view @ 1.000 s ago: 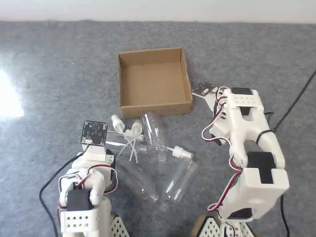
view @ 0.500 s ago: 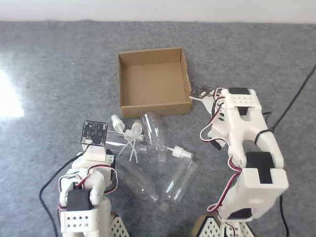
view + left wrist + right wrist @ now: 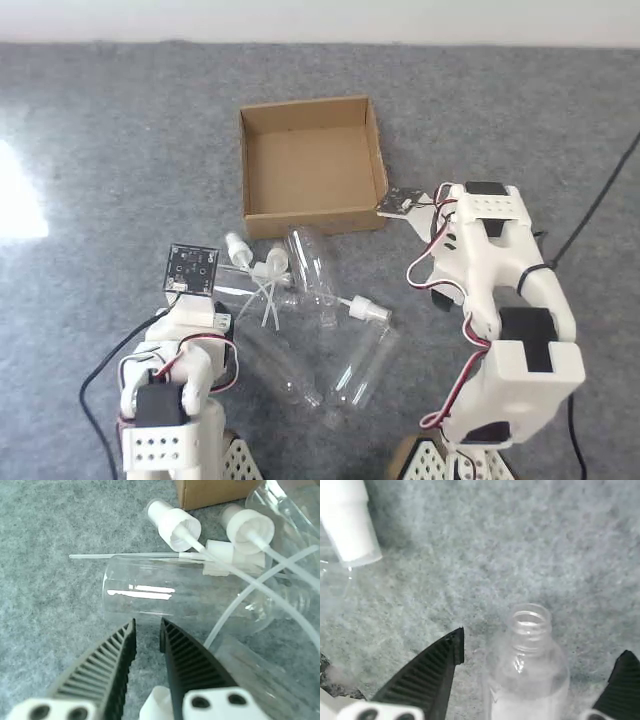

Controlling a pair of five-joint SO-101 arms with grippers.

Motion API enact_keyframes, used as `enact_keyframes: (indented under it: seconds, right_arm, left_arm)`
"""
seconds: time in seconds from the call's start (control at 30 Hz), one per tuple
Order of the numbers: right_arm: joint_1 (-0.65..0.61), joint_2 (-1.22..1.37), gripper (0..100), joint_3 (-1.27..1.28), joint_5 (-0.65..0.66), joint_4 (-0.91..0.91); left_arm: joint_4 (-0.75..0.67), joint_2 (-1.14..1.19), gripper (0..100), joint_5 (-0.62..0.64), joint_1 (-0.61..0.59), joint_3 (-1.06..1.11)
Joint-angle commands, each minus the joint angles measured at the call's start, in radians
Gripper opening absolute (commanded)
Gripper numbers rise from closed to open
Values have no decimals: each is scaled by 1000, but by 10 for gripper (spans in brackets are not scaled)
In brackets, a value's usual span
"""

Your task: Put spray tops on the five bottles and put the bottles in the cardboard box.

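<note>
The right arm (image 3: 490, 250) has shifted slightly beside the brown cardboard box (image 3: 315, 218). Its wrist view adds the right tool (image 3: 543, 641) spread wide around an uncapped clear plastic bottle (image 3: 527, 680); the left tool (image 3: 147, 626), narrowly parted, hangs over a lying bottle (image 3: 175, 592). The grey carpeted tabletop (image 3: 120, 150) meets a white wall (image 3: 320, 18).

Bare grey carpeted table (image 3: 120, 130) lies free to the left of and beyond the shallow brown cardboard box (image 3: 315, 222), whose open top is unobstructed. A tangle of clear plastic bottles (image 3: 310, 265), white spray tops (image 3: 368, 311) and crossing thin tubes (image 3: 265, 300) blocks the ground between the two arms, just before the box. One crosswise clear bottle (image 3: 175, 595) bars the left pincer (image 3: 147, 627). An open-necked bottle (image 3: 527, 625) stands between the spread jaws of the right pincer (image 3: 543, 642), with bare table beyond it.
</note>
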Motion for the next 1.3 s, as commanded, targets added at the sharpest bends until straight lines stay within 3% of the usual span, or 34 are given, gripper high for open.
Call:
enact_keyframes:
  seconds: [0.0,0.17,0.6,0.93,1.07,1.27]
  right_arm:
    - [27,-74,417,-15,25,15]
    - [82,-70,417,-17,84,15]
    - [93,-71,414,-17,89,5]
    - [91,-77,133,-17,86,5]
    - [84,-79,113,-17,74,13]
    - [65,-81,113,-43,-106,15]
  left_arm:
    - [5,-18,73,9,0,-2]
    - [5,-18,73,9,0,-2]
    - [5,-18,73,9,0,-2]
    - [5,-18,73,9,0,-2]
    - [5,-18,73,9,0,-2]
    - [5,-18,73,9,0,-2]
